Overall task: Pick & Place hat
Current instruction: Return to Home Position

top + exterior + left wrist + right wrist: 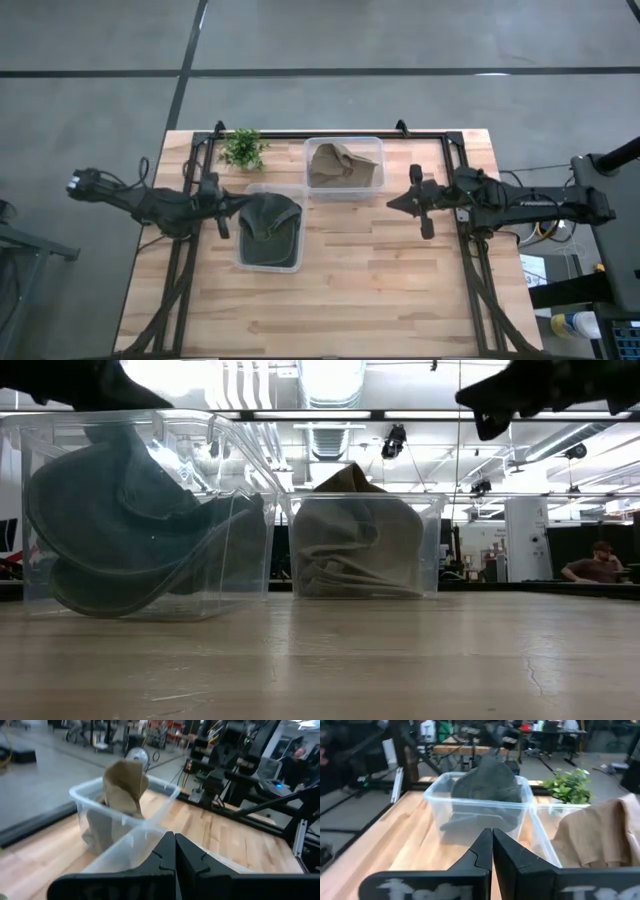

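Note:
A dark green hat (268,228) lies crumpled in a clear plastic bin (285,265); it also shows in the low view (130,550) and right wrist view (487,782). A tan hat (336,164) sits in a second clear bin (375,150), peaking above the rim (125,782). My left gripper (222,212) hovers shut over the left part of the green hat's bin. My right gripper (408,200) hovers shut to the right of both bins, touching nothing.
A small green potted plant (242,148) stands near the table's far left corner. Black frame rails (465,240) run along both sides and the far edge. Bare wood lies across the near half of the table (350,310). A person (598,563) sits far behind.

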Available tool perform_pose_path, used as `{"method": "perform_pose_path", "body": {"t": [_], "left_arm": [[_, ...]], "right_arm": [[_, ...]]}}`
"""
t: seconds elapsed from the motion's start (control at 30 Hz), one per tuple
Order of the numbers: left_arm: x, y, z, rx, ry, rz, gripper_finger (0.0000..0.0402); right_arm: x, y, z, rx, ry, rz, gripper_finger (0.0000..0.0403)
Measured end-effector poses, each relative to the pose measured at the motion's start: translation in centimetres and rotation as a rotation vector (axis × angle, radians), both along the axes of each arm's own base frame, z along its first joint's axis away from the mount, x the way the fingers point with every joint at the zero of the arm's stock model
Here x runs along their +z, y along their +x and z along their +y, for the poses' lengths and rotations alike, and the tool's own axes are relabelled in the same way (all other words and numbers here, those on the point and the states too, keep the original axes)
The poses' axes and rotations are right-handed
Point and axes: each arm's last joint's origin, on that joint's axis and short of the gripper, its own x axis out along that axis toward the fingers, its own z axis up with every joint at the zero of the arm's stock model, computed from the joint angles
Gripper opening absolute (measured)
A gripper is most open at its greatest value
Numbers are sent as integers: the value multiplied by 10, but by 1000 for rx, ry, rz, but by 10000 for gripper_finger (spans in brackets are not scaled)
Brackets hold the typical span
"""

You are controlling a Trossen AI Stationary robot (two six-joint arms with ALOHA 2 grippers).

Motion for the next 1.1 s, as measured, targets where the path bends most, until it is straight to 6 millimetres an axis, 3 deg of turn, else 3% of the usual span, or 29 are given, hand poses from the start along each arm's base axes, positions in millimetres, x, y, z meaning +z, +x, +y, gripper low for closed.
{"method": "perform_pose_path", "body": {"t": [0.53,0.87,1.1], "left_arm": [[3,-34,11,-6,68,-83,0],[-35,-33,8,-97,64,-146,0],[-64,-23,2,-197,53,-112,0]], "right_arm": [[-50,-22,4,46,28,-216,9],[-74,-36,6,90,33,-300,9],[-74,-37,9,175,21,-299,9]]}}
